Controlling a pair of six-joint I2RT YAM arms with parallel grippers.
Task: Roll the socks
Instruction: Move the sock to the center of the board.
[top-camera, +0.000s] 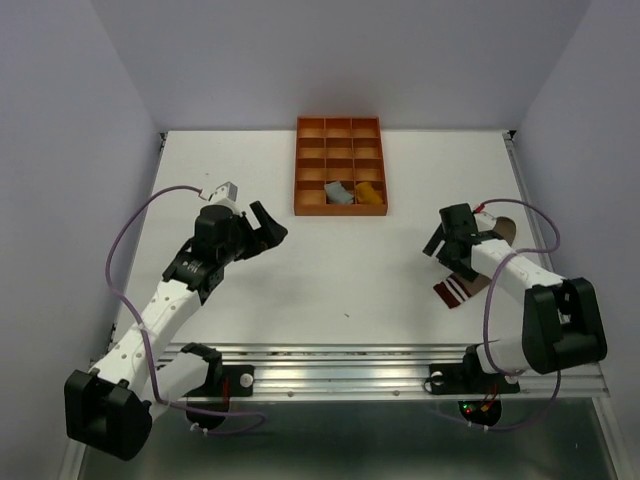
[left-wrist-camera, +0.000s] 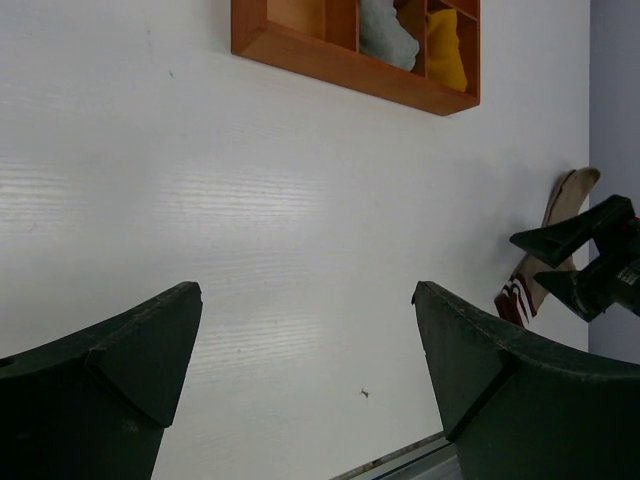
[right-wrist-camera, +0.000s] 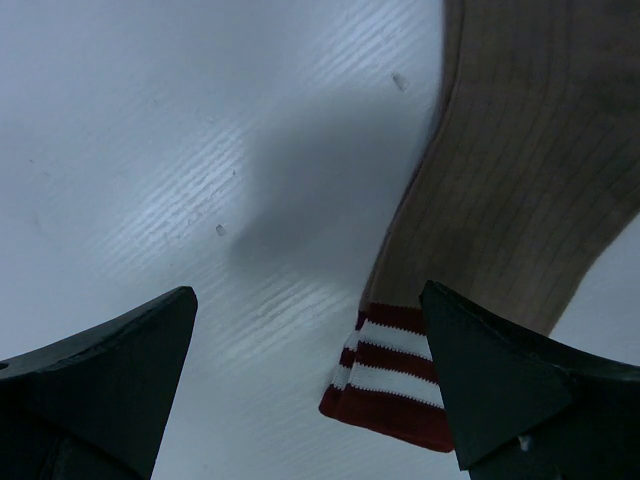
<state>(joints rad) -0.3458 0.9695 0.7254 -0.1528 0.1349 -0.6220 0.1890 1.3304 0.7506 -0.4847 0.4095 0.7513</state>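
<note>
A taupe-brown sock (top-camera: 478, 272) lies flat on the white table at the right, its maroon-and-white cuff (right-wrist-camera: 392, 372) nearest the front edge. My right gripper (top-camera: 447, 250) hovers open just above it, the cuff beside its right finger (right-wrist-camera: 500, 390) and nothing between the fingers. A rolled grey sock (top-camera: 340, 193) and a rolled mustard yellow sock (top-camera: 370, 194) sit in adjoining front compartments of the orange tray (top-camera: 310, 160). My left gripper (top-camera: 268, 228) hangs open and empty over bare table left of the tray. In the left wrist view the taupe sock (left-wrist-camera: 562, 208) lies far right.
The orange compartmented tray (left-wrist-camera: 340, 68) stands at the back centre of the table. White walls close in the back and both sides. A metal rail (top-camera: 340, 352) runs along the front edge by the arm bases. A purple cable (top-camera: 130, 235) loops off the left arm.
</note>
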